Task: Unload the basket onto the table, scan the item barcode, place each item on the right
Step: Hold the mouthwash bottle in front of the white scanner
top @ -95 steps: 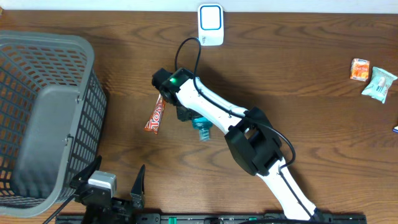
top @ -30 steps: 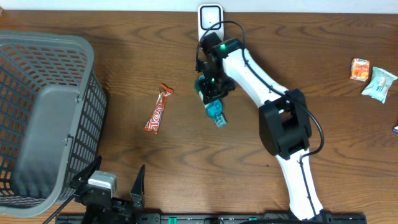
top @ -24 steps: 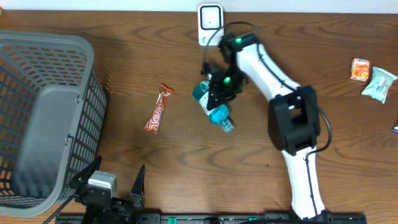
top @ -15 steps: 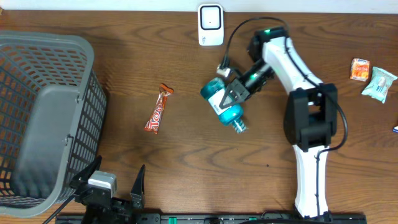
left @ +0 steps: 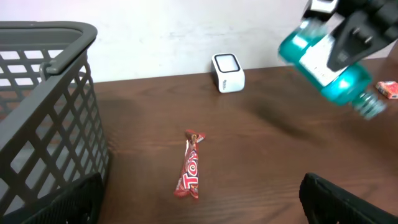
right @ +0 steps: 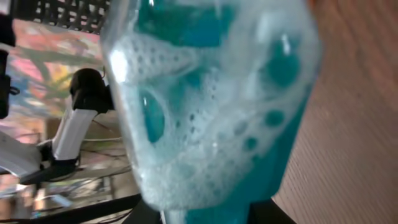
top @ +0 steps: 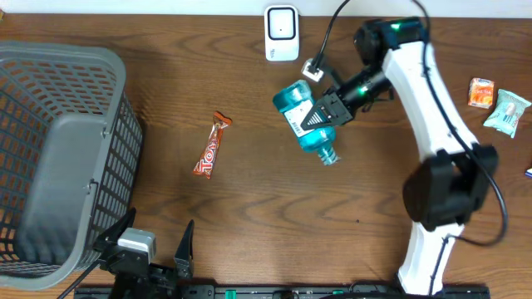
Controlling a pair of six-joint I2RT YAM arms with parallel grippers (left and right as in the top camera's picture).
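The brown tabletop (top: 249, 232) fills the overhead frame, with a grey mesh basket (top: 58, 51) taking up its left side. The white right arm (top: 432, 91) reaches in from the lower right up to the top centre, where its right claw (top: 328, 110) is clenched on the body of a bottle (top: 301, 116) of blue liquid. The bottle is held tilted in the air, cap towards the lower right, just below and right of the small white scanner (top: 282, 33) at the top edge. The left claw (top: 151, 239) sits at the bottom left, released and empty. A red candy bar (top: 209, 149) lies apart at centre left. To scan well, the wrist should likely roll the bottle until its white label faces the scanner's window, though the barcode itself is not legible in any view. It should then hold steady and near, moving slowly since the liquid is foaming.
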